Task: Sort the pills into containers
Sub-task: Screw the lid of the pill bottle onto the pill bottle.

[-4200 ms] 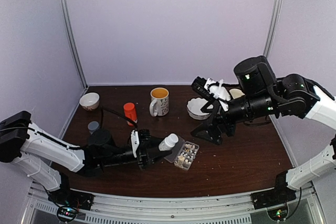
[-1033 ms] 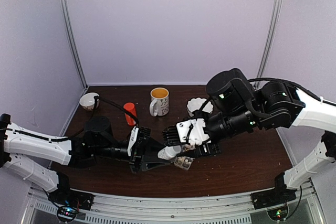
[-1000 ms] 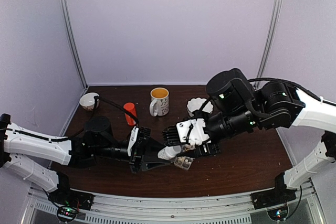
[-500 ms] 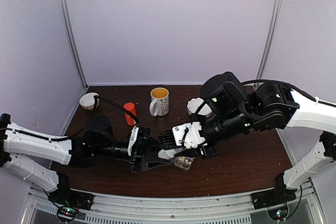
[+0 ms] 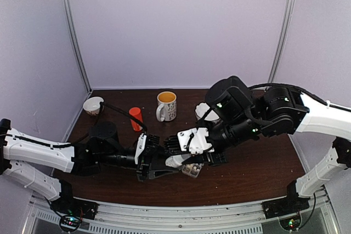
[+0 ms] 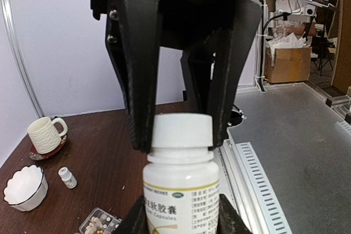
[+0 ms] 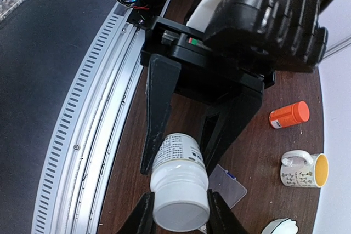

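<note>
Left wrist view shows the left hand (image 6: 181,218) closed on the body of a white plastic bottle with a printed paper label (image 6: 178,198). Its two black fingers (image 6: 137,222) press the bottle from both sides. The right hand (image 6: 180,135) reaches in from the cap end. Its long black fingers (image 6: 140,80) stand at the two sides of the white screw cap (image 6: 181,131) and touch it, so this hand is closed narrowly on the cap. The right wrist view gives the same grip from the cap side, with the cap nearest to the camera.

In the top external view the two hands meet over the near middle of the dark brown wooden tabletop (image 5: 258,163). The bottle lies almost horizontal between them. Just beside it, toward the near edge, lies the clear flat plastic organizer box (image 5: 193,170), partly covered by the right hand. Its small compartments (image 6: 109,226) contain whitish and tan pills (image 6: 95,223); how many compartments are filled I cannot tell. Its transparent lid (image 7: 229,183) is folded open.

Farther away on the tabletop are a small white bottle (image 6: 67,177), a white scalloped bowl (image 6: 22,188), a cream ribbed cup on a saucer (image 6: 46,134), a white mug with yellow inside (image 5: 166,106) and an orange plastic bottle (image 5: 135,118).
</note>
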Tool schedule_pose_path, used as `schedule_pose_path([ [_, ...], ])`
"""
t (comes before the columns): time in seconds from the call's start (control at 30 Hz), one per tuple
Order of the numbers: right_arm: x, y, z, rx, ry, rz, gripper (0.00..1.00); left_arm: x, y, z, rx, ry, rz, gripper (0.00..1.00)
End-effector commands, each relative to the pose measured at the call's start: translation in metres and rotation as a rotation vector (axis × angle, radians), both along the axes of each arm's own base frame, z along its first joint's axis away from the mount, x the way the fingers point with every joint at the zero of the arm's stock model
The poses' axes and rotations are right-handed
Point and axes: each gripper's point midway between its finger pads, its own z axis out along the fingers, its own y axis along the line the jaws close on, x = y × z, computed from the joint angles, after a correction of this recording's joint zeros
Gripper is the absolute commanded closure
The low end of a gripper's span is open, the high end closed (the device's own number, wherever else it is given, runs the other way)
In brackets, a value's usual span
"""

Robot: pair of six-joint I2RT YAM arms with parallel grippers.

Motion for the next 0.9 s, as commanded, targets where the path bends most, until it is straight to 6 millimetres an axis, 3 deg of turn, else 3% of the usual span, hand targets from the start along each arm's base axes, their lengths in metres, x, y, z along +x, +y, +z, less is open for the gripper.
schedule_pose_path([
  [0.0,0.003,0.009,0.002,0.011,0.088,-0.087,0.81,0.026,0.003,0.017,-0.021,-0.105,0.164,0.95],
  [0.47,0.025,0.028,-0.014,0.055,0.384,-0.39,0.83,0.064,0.015,0.043,-0.008,-0.342,0.4,0.94],
  [0.57,0.029,0.029,-0.017,0.054,0.459,-0.471,0.78,0.072,0.018,0.049,-0.004,-0.386,0.459,0.95],
  [0.77,0.045,0.033,-0.024,0.133,0.763,-0.697,0.82,0.091,0.019,0.04,0.074,-0.484,0.571,0.95],
  [0.87,0.049,0.038,-0.025,0.206,0.894,-0.769,0.79,0.099,0.018,0.032,0.117,-0.526,0.614,0.95],
])
